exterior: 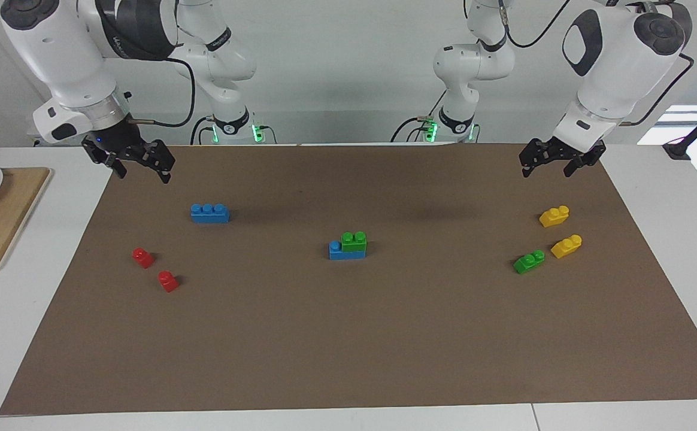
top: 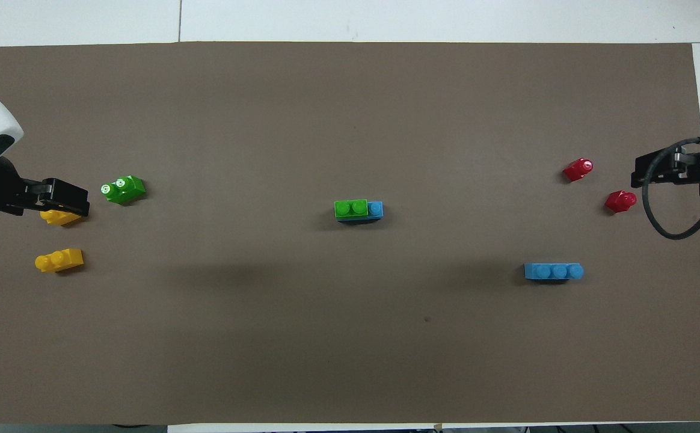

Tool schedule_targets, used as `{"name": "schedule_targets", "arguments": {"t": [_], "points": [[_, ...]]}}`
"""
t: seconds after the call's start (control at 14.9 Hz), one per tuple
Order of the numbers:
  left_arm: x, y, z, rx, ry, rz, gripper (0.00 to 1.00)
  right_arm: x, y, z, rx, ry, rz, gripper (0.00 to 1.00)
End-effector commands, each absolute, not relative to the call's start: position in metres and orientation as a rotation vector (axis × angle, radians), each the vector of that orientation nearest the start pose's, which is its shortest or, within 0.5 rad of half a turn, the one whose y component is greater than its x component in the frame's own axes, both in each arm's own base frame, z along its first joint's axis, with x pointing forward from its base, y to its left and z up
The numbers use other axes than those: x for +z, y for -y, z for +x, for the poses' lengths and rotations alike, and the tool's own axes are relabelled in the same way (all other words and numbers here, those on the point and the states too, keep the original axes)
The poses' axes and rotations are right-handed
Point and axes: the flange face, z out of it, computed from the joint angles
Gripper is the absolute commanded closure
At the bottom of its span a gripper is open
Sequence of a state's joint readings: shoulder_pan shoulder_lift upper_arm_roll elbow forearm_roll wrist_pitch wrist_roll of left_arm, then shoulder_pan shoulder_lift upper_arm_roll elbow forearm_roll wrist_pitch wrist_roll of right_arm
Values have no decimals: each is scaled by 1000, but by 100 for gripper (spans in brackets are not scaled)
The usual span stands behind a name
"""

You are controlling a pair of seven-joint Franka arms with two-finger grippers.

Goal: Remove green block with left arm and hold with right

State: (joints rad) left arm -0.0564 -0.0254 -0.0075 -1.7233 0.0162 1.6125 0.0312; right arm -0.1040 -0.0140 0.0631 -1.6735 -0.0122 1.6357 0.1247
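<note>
The green block point(exterior: 354, 240) has two studs and sits on top of a blue brick point(exterior: 338, 252) in the middle of the brown mat; it also shows in the overhead view point(top: 350, 208), on that blue brick point(top: 376, 208). My left gripper point(exterior: 547, 170) is open and empty, up in the air over the mat's edge at the left arm's end; in the overhead view point(top: 67, 199) it partly covers a yellow brick. My right gripper point(exterior: 143, 173) is open and empty, raised over the mat's edge at the right arm's end, and shows in the overhead view point(top: 657, 173). Both are well apart from the block.
A second, loose green two-stud brick point(exterior: 529, 261) lies with two yellow bricks point(exterior: 554, 216) point(exterior: 566, 246) toward the left arm's end. A blue three-stud brick point(exterior: 210, 212) and two red bricks point(exterior: 143, 257) point(exterior: 168, 281) lie toward the right arm's end. A wooden board point(exterior: 1, 221) with a plate lies off the mat.
</note>
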Motion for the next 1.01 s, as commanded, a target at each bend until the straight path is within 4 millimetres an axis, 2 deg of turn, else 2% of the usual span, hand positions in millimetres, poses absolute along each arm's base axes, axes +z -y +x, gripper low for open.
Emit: {"name": "schedule_targets", "arguments": {"t": [0.0, 0.34, 0.74, 0.81, 0.94], "points": [[574, 30, 543, 120, -152, -3125, 0, 591, 25, 547, 43, -238, -3151, 0], [572, 30, 542, 130, -152, -3126, 0, 592, 25, 546, 41, -241, -3149, 0], [580, 27, 535, 120, -128, -3128, 0, 592, 27, 546, 43, -241, -3149, 0], [579, 32, 534, 115, -76, -3129, 0, 592, 27, 546, 45, -243, -3149, 0], [581, 43, 535, 87, 156, -3134, 0, 592, 28, 546, 41, -248, -3149, 0]]}}
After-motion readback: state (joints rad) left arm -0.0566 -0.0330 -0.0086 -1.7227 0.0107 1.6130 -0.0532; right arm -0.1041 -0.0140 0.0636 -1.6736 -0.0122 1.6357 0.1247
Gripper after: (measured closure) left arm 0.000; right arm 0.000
